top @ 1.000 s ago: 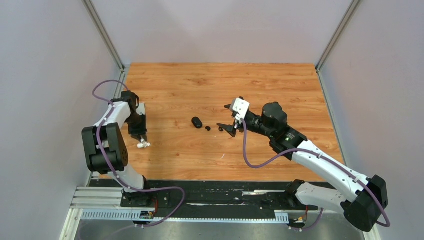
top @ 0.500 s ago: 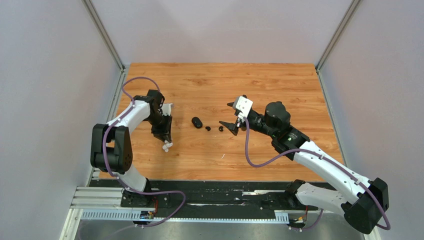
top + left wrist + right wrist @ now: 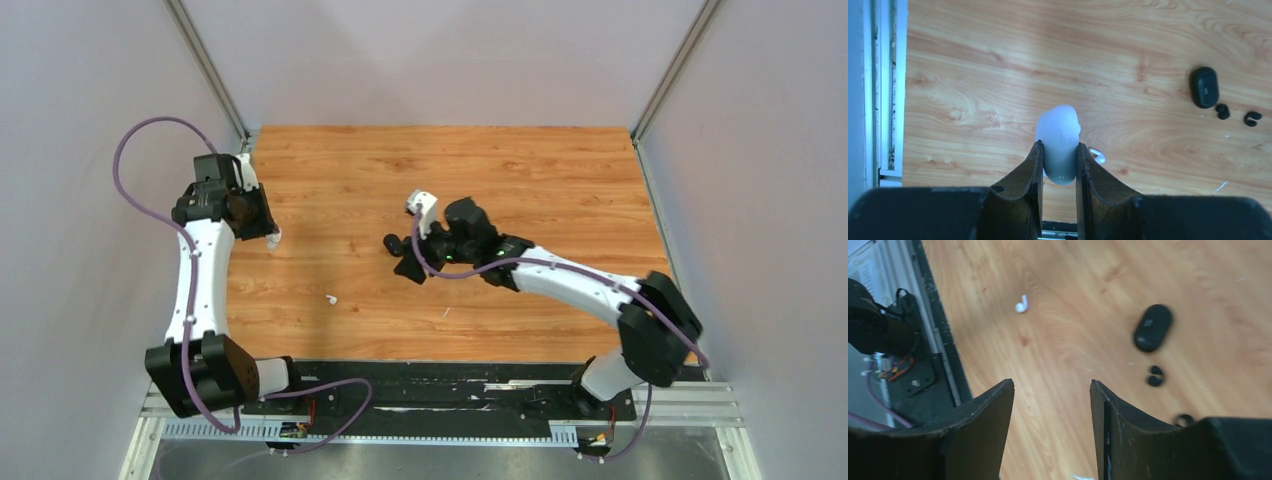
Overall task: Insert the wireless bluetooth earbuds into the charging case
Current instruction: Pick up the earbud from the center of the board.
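My left gripper (image 3: pixel 1059 146) is shut on a white charging case (image 3: pixel 1058 125) and holds it above the table at the far left (image 3: pixel 268 232). One white earbud (image 3: pixel 330 298) lies on the wood; it also shows in the left wrist view (image 3: pixel 1097 156) and in the right wrist view (image 3: pixel 1021 304). A shut black case (image 3: pixel 392 243) lies mid-table, with two black earbuds (image 3: pixel 1222 111) (image 3: pixel 1252 118) beside it. My right gripper (image 3: pixel 1051 385) is open and empty, well above the table just right of the black case (image 3: pixel 1152 327). In the top view it hides the black earbuds.
The wooden table (image 3: pixel 520 170) has grey walls around it. A metal rail (image 3: pixel 883 100) runs along its left edge, close to my left gripper. The arm bases and a black plate (image 3: pixel 440 385) sit at the near edge.
My left gripper has risen and swung back to the far left with the white case, leaving a white earbud on the wood. My right gripper has moved left, over the black earbuds.
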`<state>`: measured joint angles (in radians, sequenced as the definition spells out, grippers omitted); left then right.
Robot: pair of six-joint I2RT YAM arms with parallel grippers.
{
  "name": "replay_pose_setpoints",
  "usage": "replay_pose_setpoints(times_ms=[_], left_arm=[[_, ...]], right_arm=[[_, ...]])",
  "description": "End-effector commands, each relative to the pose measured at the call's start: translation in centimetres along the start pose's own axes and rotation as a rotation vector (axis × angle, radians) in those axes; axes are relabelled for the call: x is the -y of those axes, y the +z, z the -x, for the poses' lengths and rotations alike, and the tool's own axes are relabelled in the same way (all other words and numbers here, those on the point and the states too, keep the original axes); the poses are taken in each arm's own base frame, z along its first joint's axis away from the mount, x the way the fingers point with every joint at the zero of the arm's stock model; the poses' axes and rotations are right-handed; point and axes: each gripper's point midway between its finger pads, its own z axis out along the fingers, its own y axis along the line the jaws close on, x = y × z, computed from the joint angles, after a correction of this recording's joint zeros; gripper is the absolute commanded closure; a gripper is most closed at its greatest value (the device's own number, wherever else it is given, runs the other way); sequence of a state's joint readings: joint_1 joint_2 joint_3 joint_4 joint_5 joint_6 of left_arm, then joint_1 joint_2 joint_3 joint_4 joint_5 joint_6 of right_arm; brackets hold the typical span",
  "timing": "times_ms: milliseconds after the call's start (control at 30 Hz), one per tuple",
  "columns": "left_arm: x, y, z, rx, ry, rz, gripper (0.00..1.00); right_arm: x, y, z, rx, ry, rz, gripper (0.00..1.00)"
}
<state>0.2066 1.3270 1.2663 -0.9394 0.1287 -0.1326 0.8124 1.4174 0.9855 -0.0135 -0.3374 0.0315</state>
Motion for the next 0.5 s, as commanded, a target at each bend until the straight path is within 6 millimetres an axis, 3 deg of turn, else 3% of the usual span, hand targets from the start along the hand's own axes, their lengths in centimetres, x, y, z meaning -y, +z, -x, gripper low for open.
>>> replay_pose_setpoints(times_ms=[0,100,233,467], left_arm=[[1.4,-4.5,2.6,0.19,-0.03,-0.051,1.0],[0.6,-6.9,3.3,0.262,-0.065,-0.04,1.0],[0.7,-8.7,3.6,0.309,-0.104,-0.062,1.0],[1.0,-9.9,4.0,0.346,-0.135,-0.095,1.0]], right_arm=[[-4.8,4.9,-0.4,-0.091,0.184,0.115,0.43],[-5.4,8.5,-0.2,-0.111,0.149,0.089,0.43],[-4.3,12.7,-1.2,-0.138,0.196,-0.029,0.45],[-6.4,17.0,-4.8,-0.224,0.257,-0.058,0.43]])
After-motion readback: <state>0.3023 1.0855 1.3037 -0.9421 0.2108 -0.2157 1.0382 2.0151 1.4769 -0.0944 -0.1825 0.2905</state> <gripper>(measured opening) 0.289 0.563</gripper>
